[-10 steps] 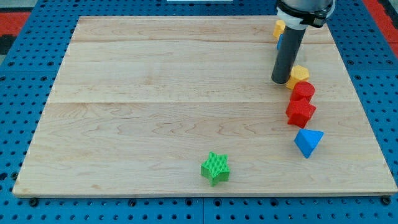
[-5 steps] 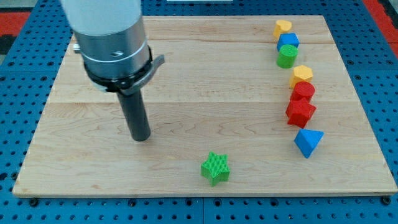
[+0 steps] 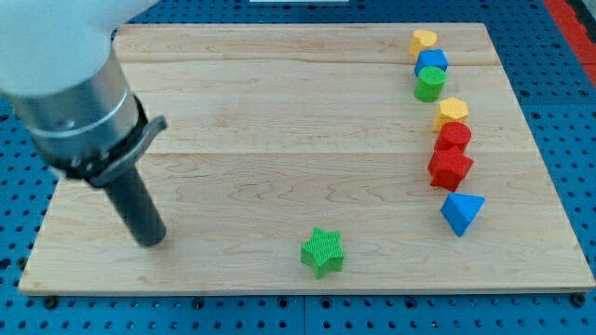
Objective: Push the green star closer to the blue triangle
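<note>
The green star (image 3: 323,251) lies near the view's bottom edge of the wooden board (image 3: 279,140), a little right of centre. The blue triangle (image 3: 462,212) lies at the lower right, well to the right of the star and slightly higher. My tip (image 3: 151,239) rests on the board at the lower left, far to the left of the star and about level with it. It touches no block.
A column of blocks runs down the board's right side above the blue triangle: yellow heart (image 3: 424,40), blue block (image 3: 431,60), green cylinder (image 3: 430,84), yellow hexagon (image 3: 452,112), red cylinder (image 3: 454,137), red star (image 3: 451,168).
My tip has swept from the upper right beside the yellow hexagon across the board to the lower left. The yellow hexagon has moved slightly to the right; no other block is seen to have moved.
</note>
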You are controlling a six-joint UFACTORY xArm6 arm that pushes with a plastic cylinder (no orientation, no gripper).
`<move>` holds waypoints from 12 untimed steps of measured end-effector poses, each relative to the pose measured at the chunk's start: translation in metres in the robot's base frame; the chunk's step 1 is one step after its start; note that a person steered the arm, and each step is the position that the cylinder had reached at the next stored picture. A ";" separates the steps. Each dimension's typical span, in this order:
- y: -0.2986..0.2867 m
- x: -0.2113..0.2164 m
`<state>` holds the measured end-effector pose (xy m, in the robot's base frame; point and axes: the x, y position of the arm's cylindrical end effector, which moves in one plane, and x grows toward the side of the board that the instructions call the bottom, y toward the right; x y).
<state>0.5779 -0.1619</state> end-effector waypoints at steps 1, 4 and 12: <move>0.003 0.021; 0.010 0.040; 0.271 0.010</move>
<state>0.5883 0.1092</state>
